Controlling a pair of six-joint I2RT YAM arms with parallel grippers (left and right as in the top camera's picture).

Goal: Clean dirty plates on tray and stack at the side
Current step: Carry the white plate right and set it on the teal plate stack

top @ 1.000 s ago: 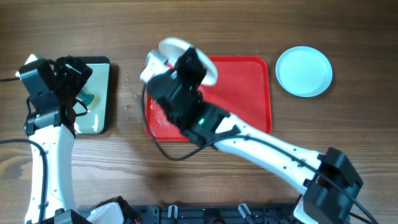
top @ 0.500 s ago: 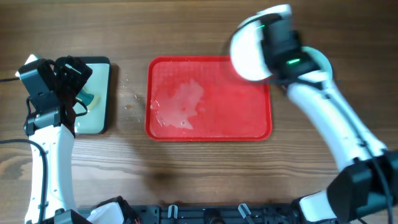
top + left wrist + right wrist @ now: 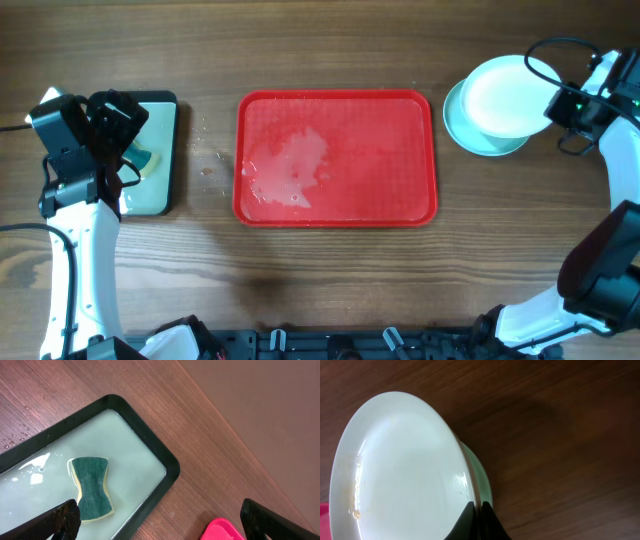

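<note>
The right gripper [image 3: 478, 512] was clenched on the white plate [image 3: 503, 92], held tilted over 1 turquoise plate [image 3: 468, 138] beside the red tray [image 3: 380, 170]. Stacking was in hand; the next move called for lowering it flat, then releasing. The left gripper [image 3: 112, 125] hung released over the sponge [image 3: 91, 489]

1 white plate [image 3: 500, 95]; 1 turquoise plate [image 3: 468, 134]; 1 red tray [image 3: 385, 170]; 1 blk-rimmed tray [image 3: 160, 190]; 1 sponge [image 3: 91, 489].
</note>
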